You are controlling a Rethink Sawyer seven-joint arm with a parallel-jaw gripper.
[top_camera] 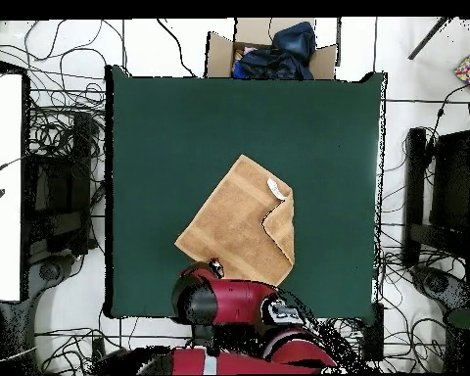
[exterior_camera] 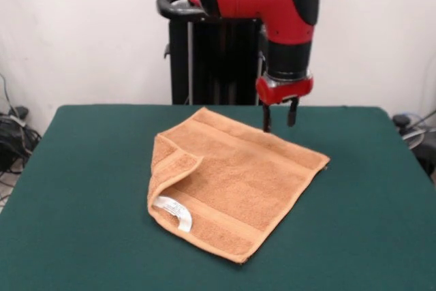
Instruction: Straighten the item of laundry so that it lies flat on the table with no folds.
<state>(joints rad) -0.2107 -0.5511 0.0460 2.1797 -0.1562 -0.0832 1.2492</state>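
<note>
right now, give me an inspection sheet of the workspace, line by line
Surface: dark green table, bare apart from the towel.
Job's things: orange-tan towel lies near the middle, turned diagonal to the table edges; one corner flap is folded over onto it, with the white tag showing, so it is not flat yet.
Clutter: nothing seen on the table.
Gripper: gripper open, empty, hovering just above the towel's far edge, fingers pointing down.
Cables: many loose wires on the floor around the table.
Surroundings: cardboard box holding dark cloth beyond the table's edge opposite the robot; black stands at both sides; pale wall behind the pedestal.
</note>
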